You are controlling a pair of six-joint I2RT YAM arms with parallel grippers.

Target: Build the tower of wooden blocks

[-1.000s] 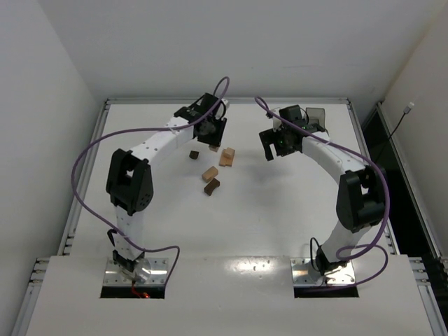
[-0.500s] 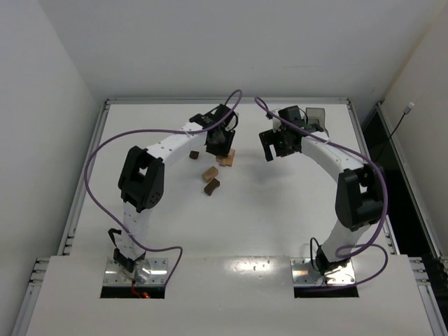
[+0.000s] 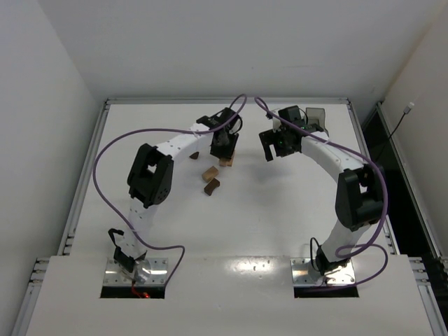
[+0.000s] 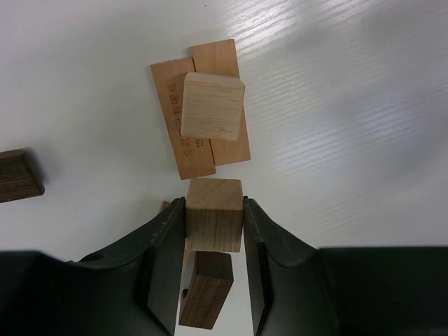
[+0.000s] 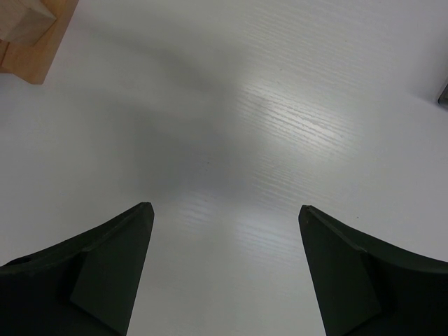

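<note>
My left gripper point(image 4: 214, 204) is shut on a light tan cube point(image 4: 213, 227) and holds it just near of the tower. The tower point(image 4: 210, 112) is two flat tan bars lying side by side with a light tan cube on top. In the top view my left gripper point(image 3: 224, 145) hangs over that stack point(image 3: 227, 162). A dark brown bar point(image 4: 205, 290) shows between my fingers below the held cube. Another dark brown block point(image 4: 17, 175) lies at the left. My right gripper point(image 5: 224, 210) is open and empty over bare table, right of the stack point(image 3: 270, 150).
On the table near the stack lie a tan block point(image 3: 209, 173), a dark brown notched piece point(image 3: 212, 185) and a small dark cube point(image 3: 197, 155). A translucent grey tray point(image 3: 316, 115) stands at the back right behind the right arm. A corner of the tan stack point(image 5: 28, 35) shows in the right wrist view.
My left arm has come down and moved a little right to above the tan stack, hiding most of it in the top view. The right arm has barely moved.
</note>
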